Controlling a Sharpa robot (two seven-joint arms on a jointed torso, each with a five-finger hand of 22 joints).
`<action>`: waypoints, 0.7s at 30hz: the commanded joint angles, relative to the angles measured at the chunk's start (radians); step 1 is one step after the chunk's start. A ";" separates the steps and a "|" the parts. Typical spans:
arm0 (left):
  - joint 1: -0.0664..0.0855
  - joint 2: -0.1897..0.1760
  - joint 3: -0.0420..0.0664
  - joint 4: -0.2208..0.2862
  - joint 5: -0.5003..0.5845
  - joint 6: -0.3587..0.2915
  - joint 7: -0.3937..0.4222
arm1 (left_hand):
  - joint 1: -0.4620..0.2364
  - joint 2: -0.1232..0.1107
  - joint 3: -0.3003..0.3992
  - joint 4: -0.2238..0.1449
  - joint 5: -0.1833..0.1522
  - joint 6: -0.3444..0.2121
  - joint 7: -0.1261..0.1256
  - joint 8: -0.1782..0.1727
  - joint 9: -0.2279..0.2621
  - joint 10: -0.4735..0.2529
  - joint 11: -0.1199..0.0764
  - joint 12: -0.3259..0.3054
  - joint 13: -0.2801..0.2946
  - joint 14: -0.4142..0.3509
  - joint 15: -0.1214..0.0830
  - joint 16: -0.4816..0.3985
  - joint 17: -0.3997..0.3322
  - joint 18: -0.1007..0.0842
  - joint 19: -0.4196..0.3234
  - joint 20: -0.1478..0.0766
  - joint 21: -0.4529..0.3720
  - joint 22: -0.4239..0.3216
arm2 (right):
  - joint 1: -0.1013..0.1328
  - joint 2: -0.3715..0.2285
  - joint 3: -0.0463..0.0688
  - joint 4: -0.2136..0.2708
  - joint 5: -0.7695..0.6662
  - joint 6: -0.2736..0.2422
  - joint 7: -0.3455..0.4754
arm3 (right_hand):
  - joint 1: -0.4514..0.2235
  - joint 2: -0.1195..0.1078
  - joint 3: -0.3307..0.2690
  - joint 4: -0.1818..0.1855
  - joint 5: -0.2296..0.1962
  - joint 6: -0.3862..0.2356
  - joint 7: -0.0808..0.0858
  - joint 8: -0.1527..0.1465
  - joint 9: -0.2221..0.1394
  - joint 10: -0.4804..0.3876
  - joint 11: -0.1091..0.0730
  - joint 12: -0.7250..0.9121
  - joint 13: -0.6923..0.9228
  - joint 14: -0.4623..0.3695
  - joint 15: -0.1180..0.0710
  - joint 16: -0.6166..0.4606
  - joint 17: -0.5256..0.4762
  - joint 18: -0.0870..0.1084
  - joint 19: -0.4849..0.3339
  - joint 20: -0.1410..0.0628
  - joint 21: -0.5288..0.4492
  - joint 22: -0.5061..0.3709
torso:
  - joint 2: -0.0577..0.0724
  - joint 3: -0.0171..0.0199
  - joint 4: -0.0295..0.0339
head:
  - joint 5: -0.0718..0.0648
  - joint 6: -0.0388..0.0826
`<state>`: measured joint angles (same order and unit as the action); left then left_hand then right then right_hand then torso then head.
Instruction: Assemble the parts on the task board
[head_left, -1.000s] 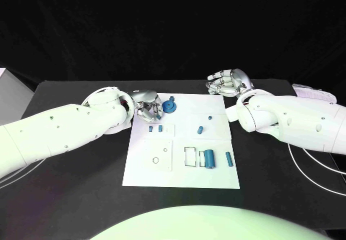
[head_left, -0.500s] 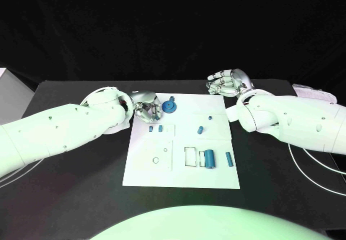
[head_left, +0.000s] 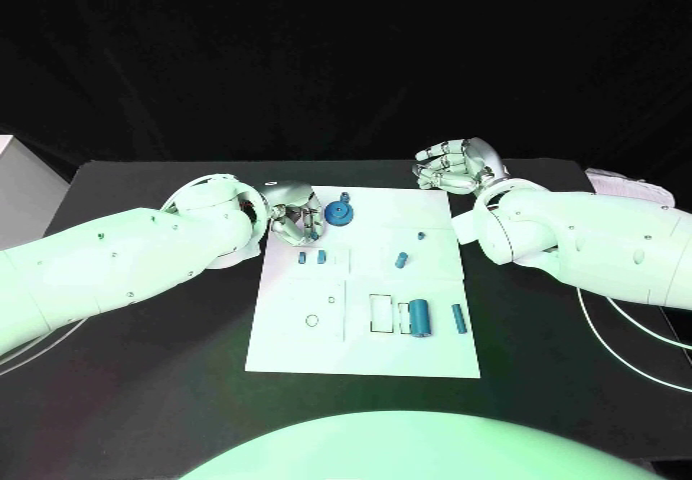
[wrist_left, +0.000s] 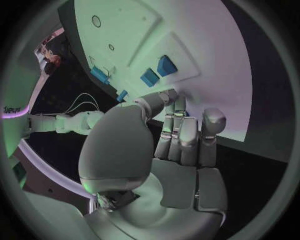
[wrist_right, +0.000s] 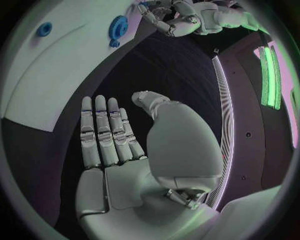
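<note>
- Task board lies mid-worktop, bearing one blue gear, one large cylinder and six smaller pieces.
- Left hand over the board's far-left corner, fingers curled, holding a small blue piece.
- Right hand off the far-right corner, fingers half open, empty.

My left hand is smooth brushed-looking metal, silvery with a soft sheen, and its fingers carry flat, satiny plates. My right hand has the same pale metallic finish. Both arms wear glossy white shells that look like moulded plastic, the left arm catching broad highlights. The counter is black and matt, with almost no reflection. The task board is a smooth white plate, matt, perhaps plastic; I cannot be sure from here. The blue gear and the blue cylinder look like smooth plastic.
</note>
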<state>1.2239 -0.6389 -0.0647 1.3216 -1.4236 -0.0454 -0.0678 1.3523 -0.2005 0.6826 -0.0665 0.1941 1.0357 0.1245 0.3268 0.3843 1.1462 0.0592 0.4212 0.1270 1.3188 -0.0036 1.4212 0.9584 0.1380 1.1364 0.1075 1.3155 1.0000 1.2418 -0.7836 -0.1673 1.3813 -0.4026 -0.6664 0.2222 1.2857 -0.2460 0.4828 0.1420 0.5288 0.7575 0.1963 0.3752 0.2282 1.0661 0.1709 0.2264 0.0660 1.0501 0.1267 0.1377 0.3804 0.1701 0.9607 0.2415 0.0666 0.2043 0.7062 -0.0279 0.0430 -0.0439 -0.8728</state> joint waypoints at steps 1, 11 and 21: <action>-0.002 0.003 -0.002 -0.001 -0.001 -0.005 -0.008 | -0.004 0.006 -0.008 0.001 0.000 0.012 0.003 0.002 0.002 0.008 0.000 -0.001 0.001 0.009 0.000 0.004 -0.002 -0.010 0.005 -0.003 0.006 0.000 | 0.000 0.001 0.000 0.001 -0.005 0.016 0.009 | -0.007 0.007 0.005 -0.001 0.005 -0.006 0.044 0.006 -0.001 -0.003 -0.001 0.004 -0.001 -0.001 0.003 -0.003 -0.001 0.013 0.001 0.002 0.004 -0.001 | -0.001 0.0006 -0.0001 | 0.001 0.000; -0.002 0.008 -0.002 -0.002 0.012 -0.017 -0.002 | -0.006 0.011 -0.005 0.003 0.001 0.002 0.007 -0.009 0.000 -0.003 0.004 -0.012 0.003 0.004 0.003 0.001 -0.009 -0.008 -0.004 -0.005 0.000 -0.011 | 0.000 0.001 0.000 0.001 -0.006 0.016 0.008 | -0.007 0.007 0.005 -0.001 0.005 -0.006 0.044 0.006 -0.001 -0.003 -0.001 0.004 -0.001 -0.001 0.003 -0.003 -0.001 0.013 0.001 0.002 0.004 -0.001 | 0.000 0.0014 -0.0012 | 0.000 0.000; -0.002 0.010 -0.001 -0.004 0.022 0.002 -0.003 | -0.005 0.013 -0.002 0.002 0.002 -0.006 0.011 -0.017 -0.002 -0.010 0.008 -0.021 0.004 -0.001 0.006 -0.001 -0.016 -0.006 -0.012 -0.004 -0.004 -0.020 | 0.000 0.002 0.000 0.000 -0.006 0.017 0.008 | -0.007 0.007 0.005 -0.001 0.005 -0.006 0.044 0.006 -0.001 -0.003 -0.001 0.004 -0.001 -0.001 0.003 -0.003 -0.001 0.013 0.001 0.002 0.004 -0.001 | 0.000 0.0015 -0.0004 | -0.001 0.000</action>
<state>1.2222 -0.6321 -0.0664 1.3162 -1.4144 -0.0555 -0.0715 1.3466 -0.1949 0.6797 -0.0636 0.1939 1.0314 0.1325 0.3136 0.3834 1.1405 0.0649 0.4027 0.1308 1.3188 -0.0036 1.4211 0.9433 0.1382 1.1307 0.1018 1.3155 0.9811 1.2418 -0.7828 -0.1673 1.3806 -0.4027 -0.6656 0.2220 1.2857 -0.2460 0.4828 0.1420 0.5288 0.7575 0.1963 0.3752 0.2283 1.0661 0.1709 0.2263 0.0659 1.0501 0.1267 0.1377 0.3805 0.1701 0.9606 0.2415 0.0666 0.2044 0.7059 -0.0264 0.0421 -0.0446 -0.8728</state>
